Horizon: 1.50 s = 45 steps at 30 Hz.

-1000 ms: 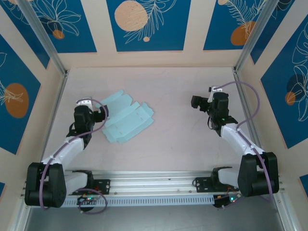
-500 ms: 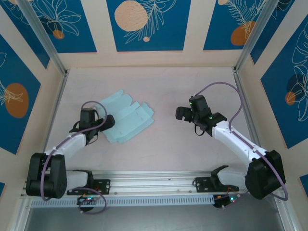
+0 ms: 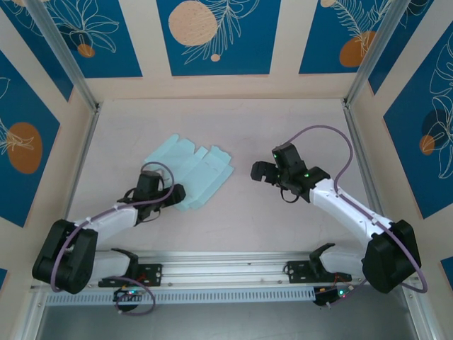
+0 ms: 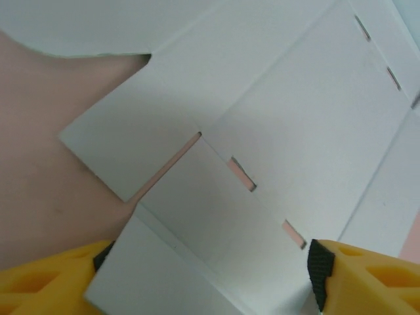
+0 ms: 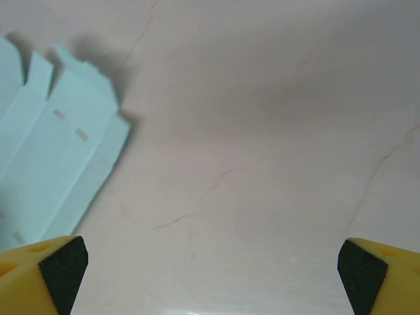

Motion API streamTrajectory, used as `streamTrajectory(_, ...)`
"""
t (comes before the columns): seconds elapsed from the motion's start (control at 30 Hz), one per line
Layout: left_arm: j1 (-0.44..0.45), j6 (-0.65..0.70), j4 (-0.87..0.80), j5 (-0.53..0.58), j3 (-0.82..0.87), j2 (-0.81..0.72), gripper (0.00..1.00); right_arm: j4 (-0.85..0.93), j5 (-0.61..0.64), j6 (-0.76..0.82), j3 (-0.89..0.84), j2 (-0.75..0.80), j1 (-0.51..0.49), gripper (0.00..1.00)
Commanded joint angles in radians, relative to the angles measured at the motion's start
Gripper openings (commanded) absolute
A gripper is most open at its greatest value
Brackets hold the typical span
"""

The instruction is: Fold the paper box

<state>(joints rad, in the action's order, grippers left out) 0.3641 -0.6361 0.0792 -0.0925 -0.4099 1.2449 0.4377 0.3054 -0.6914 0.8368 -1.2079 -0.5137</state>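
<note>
On the pale pink, faintly veined tabletop (image 3: 233, 120), enclosed by cream walls (image 3: 287, 42) bearing blue leaf-patterned panels, we see the paper box (image 3: 190, 164) lying flat and unfolded, left of centre. The left gripper (image 3: 175, 193) has its jaws apart astride the sheet's near flap; the right gripper (image 3: 259, 172), fully spread and holding nothing, hangs over bare surface to the sheet's right

I log the left gripper (image 3: 175, 193) now nearer the bases and further right, at the paper box's (image 3: 190, 164) near corner. The sheet's near end has swung right. The right gripper (image 3: 259, 172) has come left and sits closer to it.
</note>
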Motion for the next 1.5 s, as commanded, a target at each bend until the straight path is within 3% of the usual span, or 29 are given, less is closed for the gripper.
streamTrajectory(0.0, 0.063, -0.072, 0.071, 0.023, 0.014, -0.003, 0.71, -0.122, -0.161, -0.115, -0.069, -0.015, -0.030, 1.00)
streamTrajectory(0.2, 0.139, -0.115, 0.117, 0.054, 0.014, 0.006, 0.61, -0.317, -0.205, -0.231, -0.104, -0.145, -0.099, 0.92)
streamTrajectory(0.3, 0.145, -0.123, 0.115, 0.067, 0.017, 0.006, 0.56, -0.394, -0.247, -0.234, -0.068, -0.247, -0.125, 0.80)
streamTrajectory(0.57, 0.144, -0.141, 0.126, 0.091, 0.049, 0.000, 0.35, -0.368, -0.172, -0.284, 0.031, -0.393, -0.168, 0.76)
streamTrajectory(0.63, 0.145, -0.144, 0.117, 0.085, 0.052, 0.005, 0.37, -0.358, -0.169, -0.293, 0.040, -0.415, -0.167, 0.76)
streamTrajectory(0.8, 0.152, -0.154, 0.027, 0.114, 0.068, -0.034, 0.55, -0.380, -0.175, -0.310, 0.024, -0.435, -0.170, 0.75)
streamTrajectory(0.97, 0.165, -0.182, 0.056, 0.107, 0.094, -0.067, 0.53, -0.418, -0.185, -0.318, 0.010, -0.452, -0.168, 0.75)
streamTrajectory(1.27, 0.203, -0.276, 0.236, 0.033, 0.112, 0.046, 0.24, -0.489, -0.200, -0.344, 0.015, -0.506, -0.168, 0.73)
streamTrajectory(1.37, 0.203, -0.318, 0.281, 0.006, 0.123, 0.045, 0.01, -0.520, -0.197, -0.360, -0.001, -0.516, -0.164, 0.72)
streamTrajectory(1.47, 0.202, -0.348, 0.295, -0.004, 0.129, 0.007, 0.00, -0.564, -0.206, -0.374, -0.025, -0.522, -0.161, 0.72)
